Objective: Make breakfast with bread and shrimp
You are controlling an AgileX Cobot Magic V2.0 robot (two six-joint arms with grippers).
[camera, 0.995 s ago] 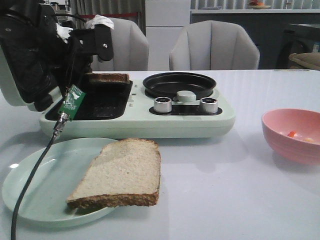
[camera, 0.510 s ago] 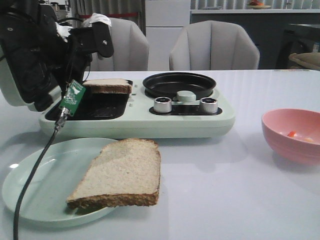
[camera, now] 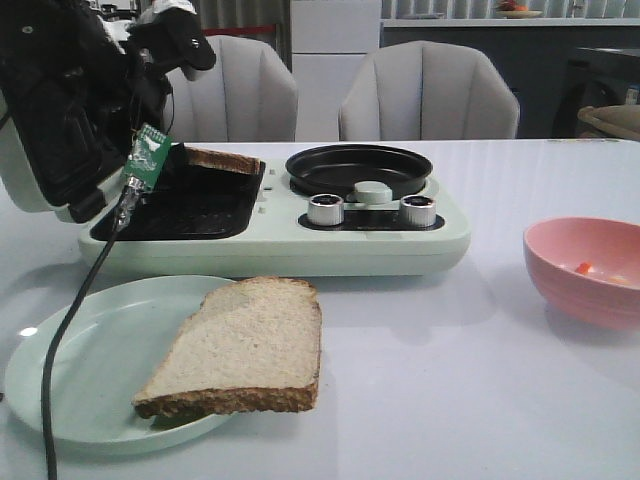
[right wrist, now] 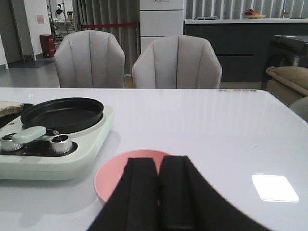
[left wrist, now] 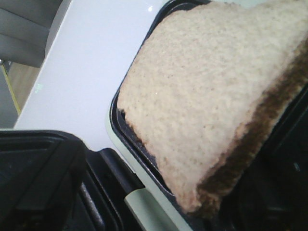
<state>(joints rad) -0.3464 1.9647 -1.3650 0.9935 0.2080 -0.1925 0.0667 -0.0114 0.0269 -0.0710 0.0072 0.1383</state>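
One slice of bread [camera: 222, 160] lies tilted in the black sandwich tray [camera: 190, 212], its far edge propped on the rim; the left wrist view shows this bread [left wrist: 207, 96] close up, with no fingers on it. My left gripper [camera: 178, 40] hangs above the tray's left side, apart from the slice and open. A second slice of bread [camera: 245, 345] rests on the pale green plate [camera: 80, 370]. Shrimp [camera: 585, 268] show as small orange bits in the pink bowl [camera: 560, 235]. My right gripper [right wrist: 158, 161] is shut, held above the table, out of the front view.
The mint breakfast maker [camera: 300, 248] has its lid [camera: 45, 130] swung open at the left, a round black pan [camera: 358, 168] and two metal knobs [camera: 325, 210]. A cable [camera: 70, 330] droops from my left arm over the plate. Two chairs stand behind the table.
The slice that hung level over the tray half a second ago now leans in the tray, let go. My left gripper has risen away from it. The right arm has not moved.
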